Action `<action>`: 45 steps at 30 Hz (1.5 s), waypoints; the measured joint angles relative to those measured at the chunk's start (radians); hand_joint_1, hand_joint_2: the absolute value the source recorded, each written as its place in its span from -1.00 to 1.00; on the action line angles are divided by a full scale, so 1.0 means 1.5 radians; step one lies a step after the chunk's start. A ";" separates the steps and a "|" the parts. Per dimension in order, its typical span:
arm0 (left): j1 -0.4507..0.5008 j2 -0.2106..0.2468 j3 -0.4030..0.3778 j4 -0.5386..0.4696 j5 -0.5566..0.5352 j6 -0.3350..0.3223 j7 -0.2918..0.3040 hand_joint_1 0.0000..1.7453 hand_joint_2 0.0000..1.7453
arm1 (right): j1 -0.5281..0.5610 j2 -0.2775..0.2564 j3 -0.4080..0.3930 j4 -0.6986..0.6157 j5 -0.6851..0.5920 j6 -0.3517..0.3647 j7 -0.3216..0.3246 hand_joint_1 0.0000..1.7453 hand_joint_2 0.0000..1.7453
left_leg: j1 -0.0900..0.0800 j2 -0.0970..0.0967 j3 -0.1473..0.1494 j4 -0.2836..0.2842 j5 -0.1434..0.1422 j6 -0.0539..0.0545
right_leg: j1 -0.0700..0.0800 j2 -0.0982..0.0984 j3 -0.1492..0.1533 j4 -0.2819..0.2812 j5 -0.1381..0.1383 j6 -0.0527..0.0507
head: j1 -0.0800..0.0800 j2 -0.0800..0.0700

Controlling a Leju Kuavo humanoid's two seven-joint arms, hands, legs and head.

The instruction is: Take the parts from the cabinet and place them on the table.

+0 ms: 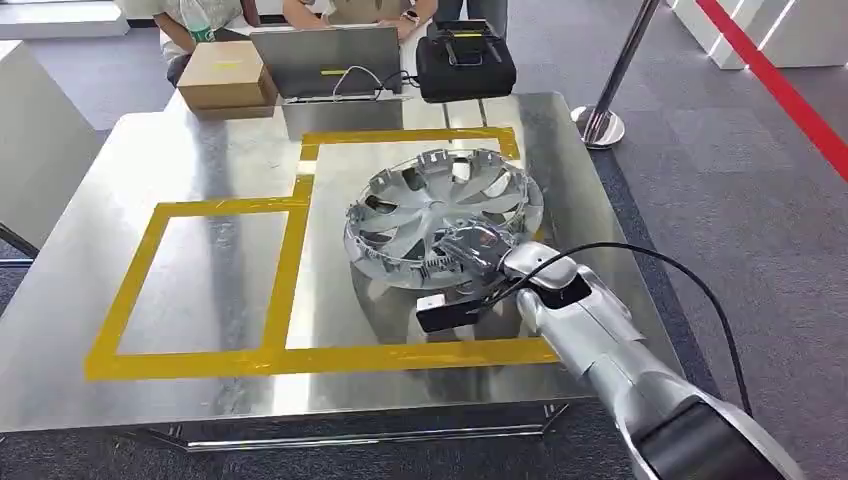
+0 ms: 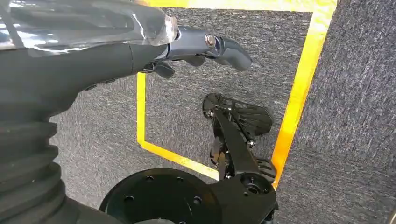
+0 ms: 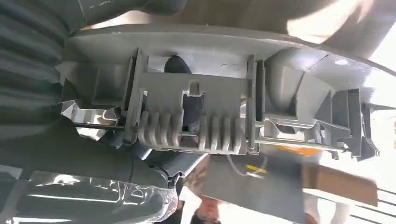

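Note:
A silver hubcap (image 1: 440, 205) with curved spokes is held tilted, back side up, just above the right-hand yellow tape box on the steel table (image 1: 200, 150). My right hand (image 1: 478, 250) grips its near rim, with the arm reaching in from the lower right. In the right wrist view the hubcap's grey ribbed back side is very close, and a dark fingertip (image 3: 175, 65) shows through an opening in it. My left hand (image 2: 205, 44) hangs over grey carpet, holding nothing, its fingers loosely apart.
A cardboard box (image 1: 225, 75), a laptop (image 1: 325, 60) and a black case (image 1: 465, 60) line the table's far edge, with people seated behind. A stanchion post (image 1: 600, 120) stands at the far right. The left yellow tape box (image 1: 205, 280) holds nothing.

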 joint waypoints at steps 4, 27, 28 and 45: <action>0.000 0.000 0.000 0.000 -0.005 0.000 0.000 -1.00 1.00 | -0.008 0.019 0.015 0.010 -0.002 0.007 -0.003 1.00 1.00 | 0.000 -0.001 -0.001 0.000 0.000 0.000 | 0.000 0.000 0.001 0.000 0.000 0.000 | 0.000 0.000; -0.006 -0.001 -0.009 0.000 -0.021 -0.002 0.011 -1.00 -1.00 | -0.039 0.061 0.062 0.066 -0.048 0.028 0.014 -1.00 -1.00 | 0.000 0.001 0.001 0.000 -0.001 -0.001 | 0.000 0.001 0.001 -0.001 0.000 0.000 | 0.000 0.000; -0.006 -0.001 -0.009 0.000 -0.021 -0.002 0.011 -1.00 -1.00 | -0.041 0.061 0.063 0.068 -0.048 0.029 0.015 -1.00 -1.00 | 0.000 0.001 0.001 0.000 -0.001 -0.001 | 0.000 0.001 0.001 -0.001 0.000 0.000 | 0.000 0.000; -0.006 -0.004 0.008 0.000 0.029 -0.003 -0.016 -1.00 -1.00 | 0.028 -0.037 -0.159 -0.136 -0.190 -0.182 0.070 -1.00 -1.00 | 0.000 -0.003 0.001 0.000 -0.001 -0.001 | 0.000 -0.003 0.002 -0.002 0.000 0.000 | 0.000 0.000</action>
